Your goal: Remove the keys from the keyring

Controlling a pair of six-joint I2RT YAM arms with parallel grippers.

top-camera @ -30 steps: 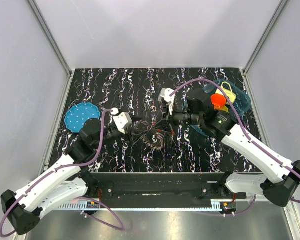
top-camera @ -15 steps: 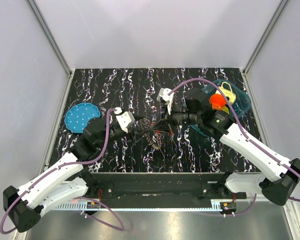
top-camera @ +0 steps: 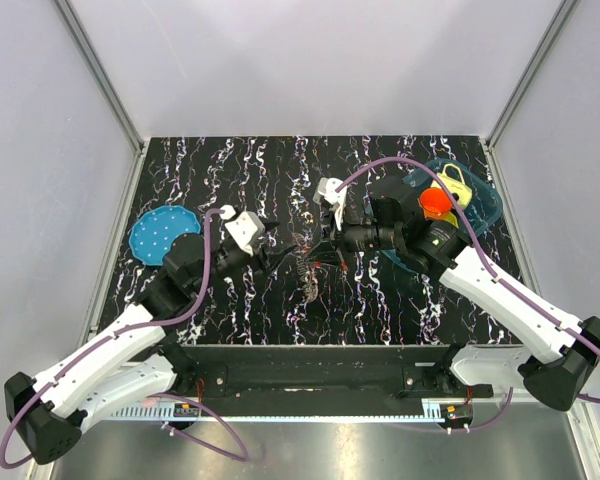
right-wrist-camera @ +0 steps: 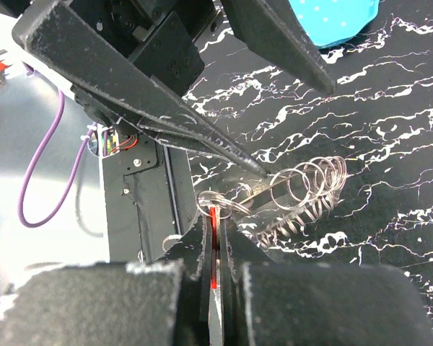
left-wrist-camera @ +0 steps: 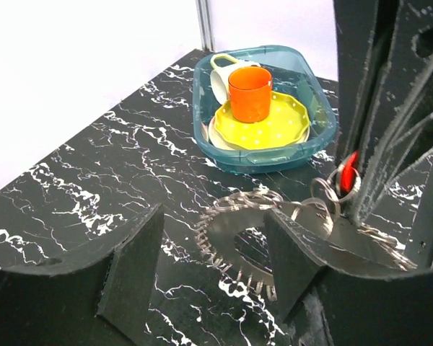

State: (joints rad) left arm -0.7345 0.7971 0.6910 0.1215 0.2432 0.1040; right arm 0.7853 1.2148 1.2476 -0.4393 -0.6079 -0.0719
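The keys form a dull grey toothed wreath just above the marbled table, mid-table in the top view. A small red piece tops the bunch, and my right gripper is shut on it. A small metal ring links it to a row of wire loops. Which of these loops is the keyring I cannot tell. My left gripper is open, facing the wreath from the left. Its lower fingertip reaches right next to the loops.
A teal tub at the back right holds an orange cup, a yellow dotted plate and a pale mug. A blue round disc lies at the left of the table.
My left gripper has stayed about where it was. The keys have turned in place in the right gripper.
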